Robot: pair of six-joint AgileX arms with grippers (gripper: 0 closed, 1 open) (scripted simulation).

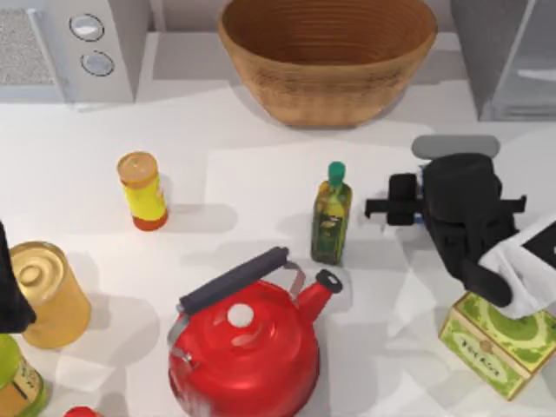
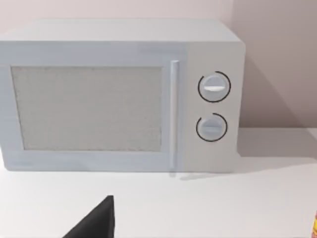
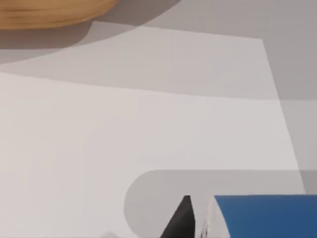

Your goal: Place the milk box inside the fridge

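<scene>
The milk box [image 3: 265, 215] is almost wholly hidden. In the right wrist view only a flat blue face with a white edge is showing, cut off by the frame's border. In the top view a thin blue sliver [image 1: 419, 218] is peeking out from under the black right arm. It is over the right half of the table [image 1: 261, 174], at the right tool, between the green-capped bottle [image 1: 331, 217] and the green tea box [image 1: 495, 343], and well short of the fridge [image 1: 486, 52]. Its gabled top and printed word are not showing, so which way it is pointing and how its long axis is running cannot be told.

The right tool [image 1: 395, 208] is hanging over the box, reaching toward the bottle. In the wrist view a dark wedge of it [image 3: 182, 220] is standing just beside the box's white edge. Whether it is gripping the box, or is open, cannot be told.

The fridge is standing at the far right corner, cut off by the picture's edge, with a paler inner face showing. The wicker basket [image 1: 326, 56] is sitting beside it.

The left arm [image 1: 10, 287] is resting at the table's left edge, near the gold can [image 1: 43, 291], mostly out of frame. A black tip of the left tool [image 2: 96, 223] is facing the microwave [image 2: 119, 94], and its state cannot be told.
</scene>
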